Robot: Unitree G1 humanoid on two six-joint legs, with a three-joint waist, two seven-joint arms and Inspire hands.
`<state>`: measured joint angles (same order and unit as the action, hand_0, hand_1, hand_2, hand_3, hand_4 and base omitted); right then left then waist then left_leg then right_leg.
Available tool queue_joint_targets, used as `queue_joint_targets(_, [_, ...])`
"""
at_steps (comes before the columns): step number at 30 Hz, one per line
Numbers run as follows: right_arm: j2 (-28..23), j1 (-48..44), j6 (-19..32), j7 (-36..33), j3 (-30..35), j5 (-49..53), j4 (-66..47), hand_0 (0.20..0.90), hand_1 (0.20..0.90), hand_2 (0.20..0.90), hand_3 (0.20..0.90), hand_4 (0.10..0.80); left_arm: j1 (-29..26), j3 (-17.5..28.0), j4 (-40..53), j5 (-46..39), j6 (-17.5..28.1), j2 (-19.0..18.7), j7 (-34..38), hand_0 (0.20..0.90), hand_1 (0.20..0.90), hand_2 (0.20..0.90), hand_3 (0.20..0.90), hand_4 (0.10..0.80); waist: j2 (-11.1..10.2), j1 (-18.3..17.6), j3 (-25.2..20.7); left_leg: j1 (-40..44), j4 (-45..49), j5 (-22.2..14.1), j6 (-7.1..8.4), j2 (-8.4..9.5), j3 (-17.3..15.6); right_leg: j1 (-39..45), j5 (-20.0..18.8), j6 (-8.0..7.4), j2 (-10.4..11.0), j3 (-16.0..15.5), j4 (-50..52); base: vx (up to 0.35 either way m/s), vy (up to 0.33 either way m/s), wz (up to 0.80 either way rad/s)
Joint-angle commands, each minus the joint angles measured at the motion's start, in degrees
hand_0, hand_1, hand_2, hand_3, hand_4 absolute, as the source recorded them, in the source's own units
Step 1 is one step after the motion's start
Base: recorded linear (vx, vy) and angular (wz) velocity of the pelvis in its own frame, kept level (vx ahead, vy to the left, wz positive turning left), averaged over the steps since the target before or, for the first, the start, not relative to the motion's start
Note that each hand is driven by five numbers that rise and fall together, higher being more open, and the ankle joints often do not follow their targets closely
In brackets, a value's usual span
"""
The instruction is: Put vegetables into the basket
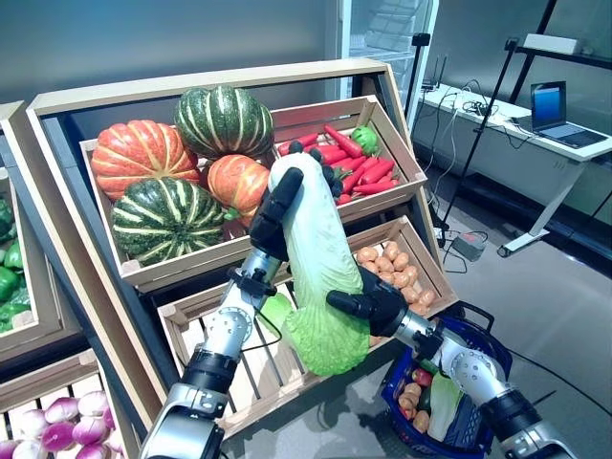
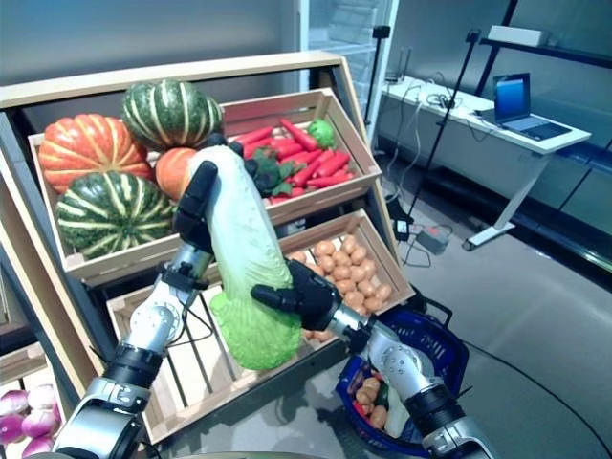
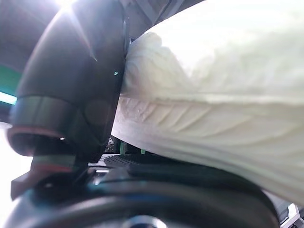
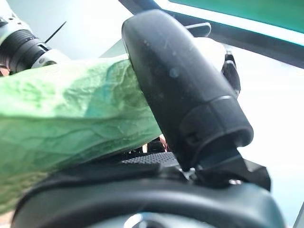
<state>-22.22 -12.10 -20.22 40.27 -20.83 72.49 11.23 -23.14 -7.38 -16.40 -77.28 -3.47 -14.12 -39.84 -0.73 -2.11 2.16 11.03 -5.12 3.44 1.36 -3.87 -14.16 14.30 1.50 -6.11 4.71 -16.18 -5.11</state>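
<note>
Wooden display stand [image 1: 206, 81], slanted, two tiers. Upper crate [image 1: 400, 145] sits above the lower crate [image 1: 432, 266]; both tilt forward. A second wooden stand [image 1: 11, 129] adjoins on the left, only partly in view.

Behind the stand: glass-door cabinet [image 1: 382, 29] against the grey wall. Right of it, a white desk [image 1: 507, 134] with an open laptop [image 1: 555, 110], screen lit blue. A thin black pole [image 1: 490, 115] leans in front of the desk. A grey power box [image 1: 469, 247] with cables lies on the floor [image 1: 564, 296] near the desk's leg.
</note>
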Motion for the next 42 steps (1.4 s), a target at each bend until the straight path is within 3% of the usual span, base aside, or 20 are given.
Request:
queue_joint_targets(1, [14.81, -13.43, 0.5, 6.08, 4.38, 12.29, -4.97, 0.3, 0.3, 0.3, 0.3, 0.4, -7.25, -5.55, -4.05, 1.88, -3.05, 6.22, -5.11, 0.3, 0.3, 0.3, 0.3, 0.4, -0.63, -0.42, -0.77, 3.3, 0.12, -10.44, -0.5, 2.44, 0.16, 0.02, 3.1, 2.7, -1.69, 0.65, 0.11, 0.0, 0.0, 0.0])
queue_joint_targets(11, [13.27, -13.84, 0.61, 5.39, 3.88, 13.75, -3.57, 0.3, 0.3, 0.3, 0.3, 0.4, -8.97, -5.91, -3.67, 2.78, -2.5, 4.59, -5.1, 0.3, 0.3, 0.3, 0.3, 0.4, -0.71, -0.78, -0.42, 3.2, 0.12, -10.08, -0.47, 2.33, -0.1, -0.21, 2.85, 2.75, -1.76, 1.0, 0.11, 0.0, 0.0, 0.0])
queue_joint_targets(12, [13.06, -13.75, 0.85, 5.26, 3.91, 13.41, -3.31, 0.3, 0.3, 0.3, 0.3, 0.4, -9.03, -5.71, -3.74, 3.19, -2.7, 4.24, -5.09, 0.345, 0.345, 0.345, 0.345, 0.43, -0.71, -0.81, -0.42, 3.19, 0.12, -10.05, -0.46, 2.32, -0.18, -0.25, 2.83, 2.73, -1.75, 1.02, 0.11, 0.0, 0.0, 0.0])
queue_joint_targets(14, [12.85, -13.39, 1.24, 5.15, 3.94, 13.19, -2.9, 0.3, 0.3, 0.3, 0.3, 0.4, -8.94, -5.57, -3.72, 3.31, -3.46, 3.9, -4.7, 0.813, 0.813, 0.813, 0.813, 0.742, -0.71, -0.82, -0.45, 3.18, 0.12, -10.06, -0.47, 2.3, -0.19, -0.3, 2.81, 2.72, -1.77, 1.07, 0.11, 0.0, 0.0, 0.0])
queue_joint_targets(15, [12.58, -12.94, 1.29, 4.95, 4.27, 12.93, -2.74, 0.3, 0.3, 0.3, 0.3, 0.4, -8.81, -5.16, -3.84, 3.28, -3.84, 3.67, -4.57, 0.9, 0.9, 0.9, 0.9, 0.8, -0.72, -0.91, -0.47, 3.2, 0.12, -10.1, -0.5, 2.29, -0.29, -0.32, 2.83, 2.7, -1.77, 1.14, 0.11, 0.0, 0.0, 0.0])
queue_joint_targets(23, [9.22, -6.07, 1.56, 4.23, 8.24, 9.06, -0.4, 0.3, 0.3, 0.3, 0.3, 0.4, -4.41, -0.86, -5.06, 7.11, -4.58, 0.98, -4.8, 0.9, 0.9, 0.9, 0.9, 0.8, -0.73, -1.65, -0.37, 3.02, 0.12, -9.96, -0.52, 2.06, -1.08, -0.81, 2.59, 2.46, -1.81, 1.67, 0.11, 0.0, 0.0, 0.0])
queue_joint_targets(36, [7.13, 10.29, 2.48, 4.56, 20.39, 5.12, 3.66, 0.3, 0.3, 0.3, 0.3, 0.4, 6.87, 12.84, -10.49, 8.73, -5.47, -2.09, -6.68, 0.9, 0.9, 0.9, 0.9, 0.8, -0.74, -3.77, 0.77, 2.93, 0.12, -9.74, -0.42, 1.23, -3.41, -1.87, 2.15, 2.25, -1.85, 3.12, 0.11, -0.002, -0.016, -0.09])
queue_joint_targets(42, [6.84, 12.4, 5.95, 1.32, 24.63, 4.16, 5.16, 0.3, 0.3, 0.3, 0.3, 0.4, 9.53, 16.15, -13.56, 9.34, -2.41, -2.85, -2.22, 0.9, 0.9, 0.9, 0.9, 0.8, -0.8, -4.69, 1.4, 2.75, 0.12, -9.56, -0.19, 0.94, -4.35, -2.44, 1.98, 2.24, -1.95, 3.74, 0.11, -0.004, -0.038, -0.11])
